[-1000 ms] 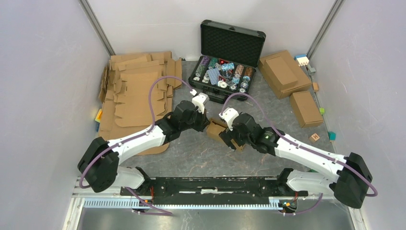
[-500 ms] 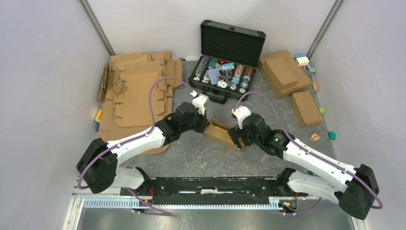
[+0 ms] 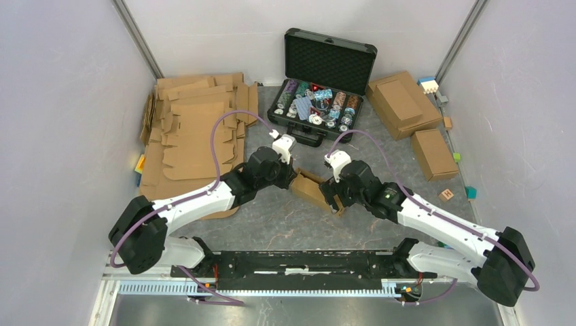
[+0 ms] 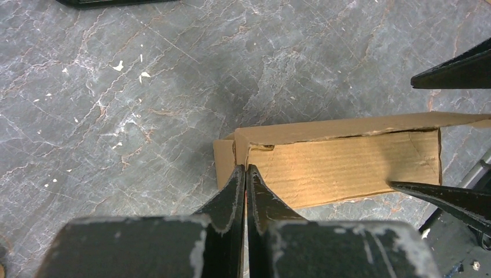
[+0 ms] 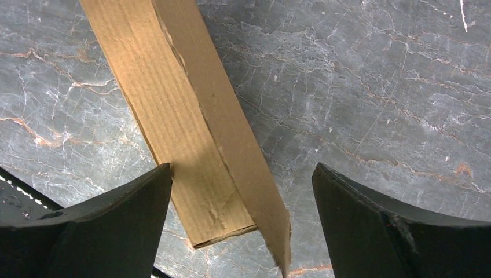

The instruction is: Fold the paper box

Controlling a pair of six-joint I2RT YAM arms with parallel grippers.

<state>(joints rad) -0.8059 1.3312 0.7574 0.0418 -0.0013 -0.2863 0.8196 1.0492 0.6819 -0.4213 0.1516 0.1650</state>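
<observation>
The paper box (image 3: pixel 311 189) is a small shallow brown cardboard tray held above the grey table between my two grippers. My left gripper (image 3: pixel 292 178) is shut, its tips (image 4: pixel 246 169) pinching the box's thin end wall (image 4: pixel 242 152). The box (image 4: pixel 341 168) stretches away from it, one long wall raised. At the opposite end, my right gripper (image 3: pixel 332 199) stands wide open and straddles the box (image 5: pixel 191 133), the fingers (image 5: pixel 133 202) on either side without pressing it. Those same right fingers (image 4: pixel 457 69) show at the far end in the left wrist view.
An open black case (image 3: pixel 319 102) full of chips stands behind the box. Flat cardboard blanks (image 3: pixel 193 129) are piled at the left. Two closed brown boxes (image 3: pixel 401 102) (image 3: pixel 433 153) sit at the right, with small coloured blocks (image 3: pixel 447 195) nearby.
My right gripper swung to the right, uncovering the box, then came back a little over its end. The left gripper kept its grip and hardly moved.
</observation>
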